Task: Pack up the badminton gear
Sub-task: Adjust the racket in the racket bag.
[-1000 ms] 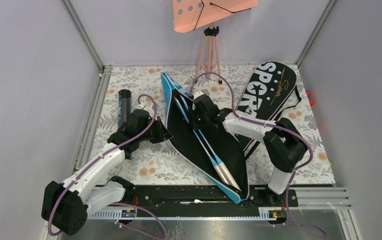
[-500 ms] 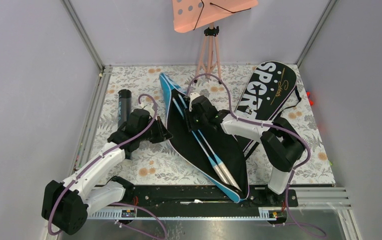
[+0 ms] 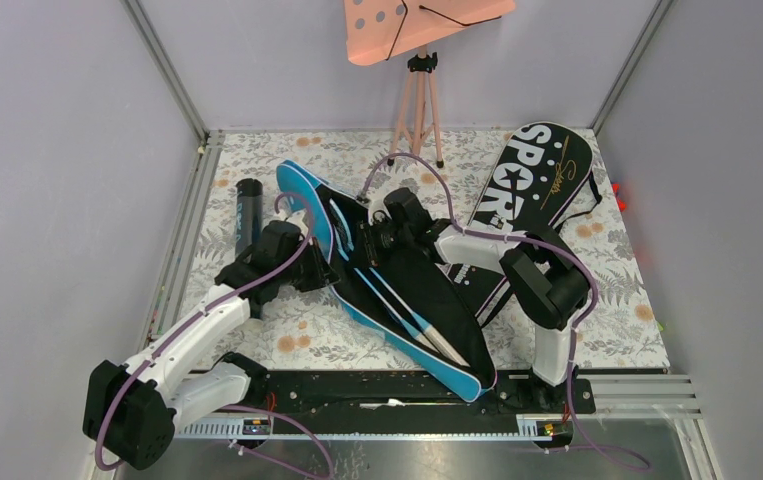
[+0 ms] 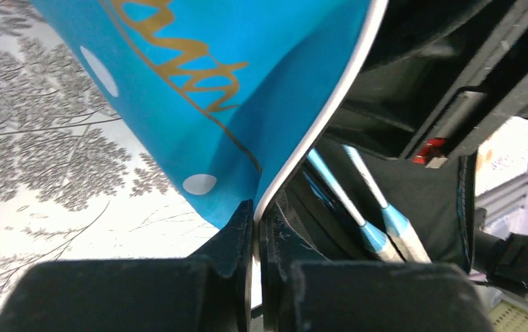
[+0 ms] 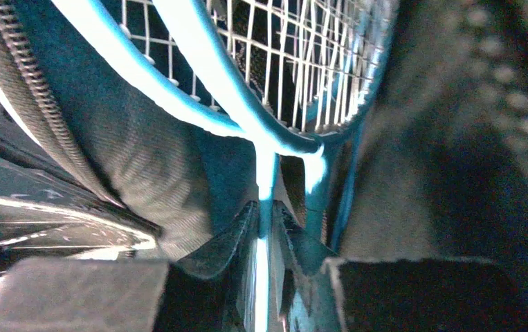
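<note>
Your left gripper [image 4: 255,228] pinches the white-piped rim of the blue fabric bag [image 4: 198,90] mid-table, your right gripper [image 5: 266,228] clamps the shaft of a light-blue stringed racket [image 5: 275,142] inside it; if that rim slips, the flap may snag the hoop.

Overhead view: bright, even, sharp, soft shadows. Left wrist: well-lit blue bag [image 4: 198,69], foreground soft. Right wrist: dim, murky and blurred right of the racket [image 5: 216,76].
</note>
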